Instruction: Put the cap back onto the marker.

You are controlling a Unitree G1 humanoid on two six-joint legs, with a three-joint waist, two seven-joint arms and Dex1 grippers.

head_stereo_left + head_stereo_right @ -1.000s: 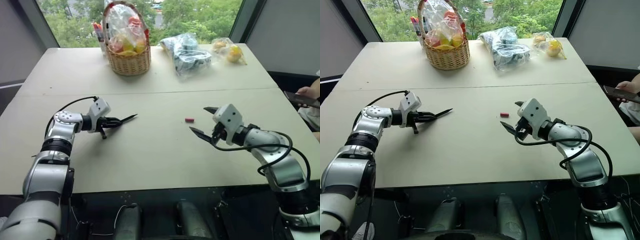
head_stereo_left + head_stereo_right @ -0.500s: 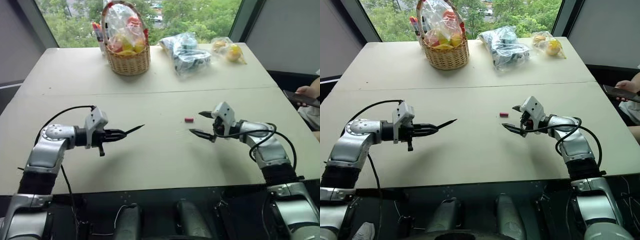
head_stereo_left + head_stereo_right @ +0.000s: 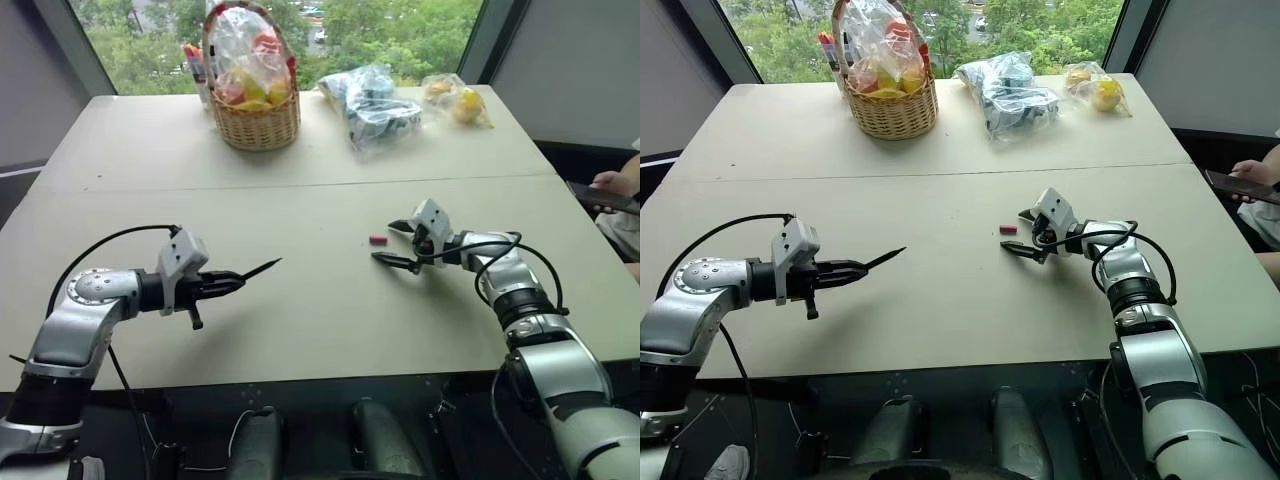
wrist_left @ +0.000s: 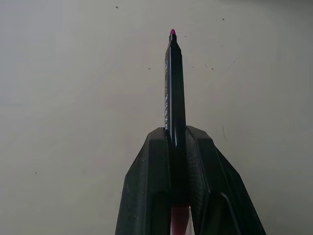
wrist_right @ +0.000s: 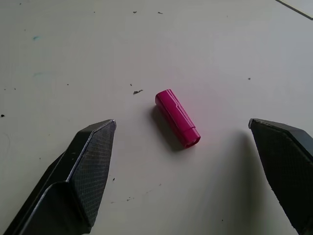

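Nearest, on the left: left gripper clamped on the marker, barrel pinched between both fingers, pink tip pointing out over the table toward the middle, held clear of the surface. Further in, on the right: right gripper spread wide, low over the table, with the cap lying on its side just beyond the fingertips, apart from both. Risks, judged from here: a small round cap likely to roll or skid if one finger arrives first; a pinch across its length likely to leave the open end badly aimed for the marker tip; a crooked meeting likely to smear ink or knock the cap loose. Farthest, at the table's back edge: a wicker basket holding plastic-wrapped fruit, upright pens just beside it, a clear bag of dark items, and a smaller bag with yellow fruit.
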